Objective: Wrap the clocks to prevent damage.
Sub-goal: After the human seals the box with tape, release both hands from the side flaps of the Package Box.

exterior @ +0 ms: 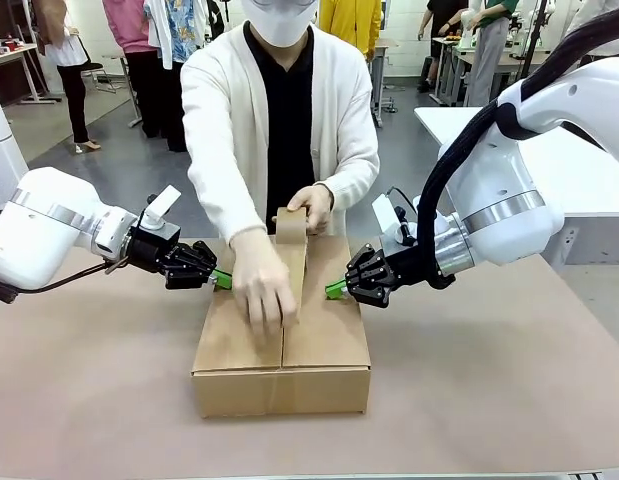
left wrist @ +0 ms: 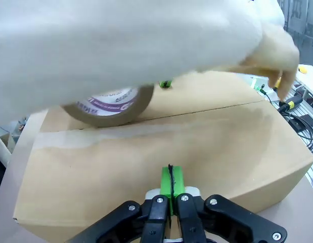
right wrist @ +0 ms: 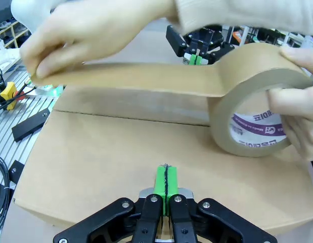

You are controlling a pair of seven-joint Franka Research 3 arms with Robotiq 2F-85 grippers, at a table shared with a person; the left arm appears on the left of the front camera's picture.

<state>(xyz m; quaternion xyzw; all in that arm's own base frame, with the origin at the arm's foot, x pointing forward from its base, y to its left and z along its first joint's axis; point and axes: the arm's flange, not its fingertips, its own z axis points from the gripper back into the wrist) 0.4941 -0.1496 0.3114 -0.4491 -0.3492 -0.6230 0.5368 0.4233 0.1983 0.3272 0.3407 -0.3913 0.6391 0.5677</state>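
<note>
Clocks: honestly couldn't tell where they sat, which way they pointed or how they looked. Cardboard box (exterior: 281,350) on table (exterior: 489,400) had flaps shut, centre seam ran toward person. Brown tape roll (exterior: 290,226) stood upright at box's far edge, held by one hand (exterior: 313,205). Strip was pulled along seam, and other hand (exterior: 259,290) held its end above box. Left gripper (exterior: 221,279) was pinched closed on nothing, pads at box's left edge. Right gripper (exterior: 336,290) was the same, closed and empty, at right edge.
</note>
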